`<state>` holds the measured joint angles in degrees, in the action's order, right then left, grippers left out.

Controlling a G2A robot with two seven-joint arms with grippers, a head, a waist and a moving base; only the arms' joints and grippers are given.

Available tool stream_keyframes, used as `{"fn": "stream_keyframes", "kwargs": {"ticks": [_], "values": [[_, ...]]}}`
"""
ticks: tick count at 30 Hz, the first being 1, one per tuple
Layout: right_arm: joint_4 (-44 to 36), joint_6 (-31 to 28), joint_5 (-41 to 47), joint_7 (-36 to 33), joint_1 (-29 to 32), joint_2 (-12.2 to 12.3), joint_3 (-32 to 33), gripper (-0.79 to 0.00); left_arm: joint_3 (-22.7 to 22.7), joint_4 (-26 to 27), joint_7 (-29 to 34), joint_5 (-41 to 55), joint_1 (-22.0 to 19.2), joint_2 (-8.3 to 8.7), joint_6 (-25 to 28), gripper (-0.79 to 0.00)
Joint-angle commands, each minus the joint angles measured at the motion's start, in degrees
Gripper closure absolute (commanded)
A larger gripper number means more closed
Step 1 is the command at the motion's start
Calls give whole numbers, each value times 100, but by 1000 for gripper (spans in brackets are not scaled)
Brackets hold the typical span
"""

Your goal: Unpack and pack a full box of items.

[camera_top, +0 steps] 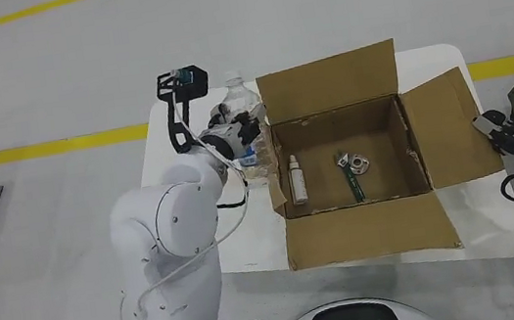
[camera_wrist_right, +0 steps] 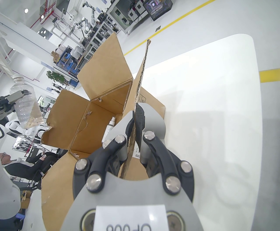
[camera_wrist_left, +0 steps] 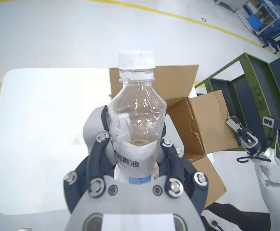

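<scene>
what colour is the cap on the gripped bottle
White. The screw cap of the clear plastic bottle shows best in the left wrist view.

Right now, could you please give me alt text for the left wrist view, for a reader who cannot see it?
The left gripper is shut on a clear plastic bottle with a white cap. Beyond it an open cardboard box stands on the white table, and the right gripper pinches the edge of one box flap.
</scene>
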<state>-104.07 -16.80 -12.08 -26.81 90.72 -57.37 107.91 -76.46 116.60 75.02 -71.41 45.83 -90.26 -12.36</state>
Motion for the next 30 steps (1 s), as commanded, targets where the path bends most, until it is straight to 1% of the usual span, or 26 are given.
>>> {"fn": "stream_keyframes", "kwargs": {"ticks": [1, 4, 6, 9, 10, 13, 15, 16, 18, 19, 20, 21, 22, 24, 25, 30], "values": [[3, -10, -2, 2, 10, -2, 6, 0, -208, 153, 63, -165, 53, 38, 48, 0], [-14, -3, 4, 14, 41, -6, 9, 0, -424, 212, 263, -643, 166, 104, 237, 0], [-30, -3, 1, 12, 54, -9, 8, 0, -561, 160, 409, -885, 265, 142, 332, 0], [-26, 3, -11, -3, 50, -10, 0, 0, -688, -5, 536, -1224, 427, 190, 480, 0], [-22, 4, -13, -4, 44, -11, -5, 0, -692, -101, 601, -1195, 492, 195, 499, 0], [-8, 1, -16, -28, 19, -12, -30, 0, -572, -442, 781, -1543, 605, 236, 867, 0], [-10, -9, -21, -45, 8, -12, -42, 0, -446, -720, 890, -1532, 667, 240, 977, 0], [-17, -9, -22, -47, 5, -13, -44, 0, -366, -840, 919, -1673, 677, 249, 1084, 0], [-21, -22, -15, -50, 5, -14, -45, 0, -262, -1115, 895, -1727, 723, 250, 1118, 0], [-22, -30, -15, -59, 4, -14, -44, 0, -256, -1265, 840, -1684, 747, 247, 1047, 0], [-19, -34, -14, -63, 2, -14, -42, 0, -168, -1451, 844, -2059, 756, 266, 1161, 0], [-18, -35, -13, -66, 1, -14, -41, 0, -55, -1561, 805, -2125, 767, 264, 1229, 0], [-18, -47, -26, -72, 1, -13, -38, 0, -35, -1651, 739, -1829, 801, 241, 1105, 0], [0, -61, -37, -91, 2, -13, -36, 0, 55, -1845, 634, -2000, 798, 247, 1152, 0], [12, -66, -46, -96, -1, -12, -34, 0, 73, -1933, 587, -1989, 801, 241, 1067, 0], [44, -69, -52, -130, -14, -14, -65, 0, 73, -1933, 587, -1989, 801, 241, 1067, 0]]}}
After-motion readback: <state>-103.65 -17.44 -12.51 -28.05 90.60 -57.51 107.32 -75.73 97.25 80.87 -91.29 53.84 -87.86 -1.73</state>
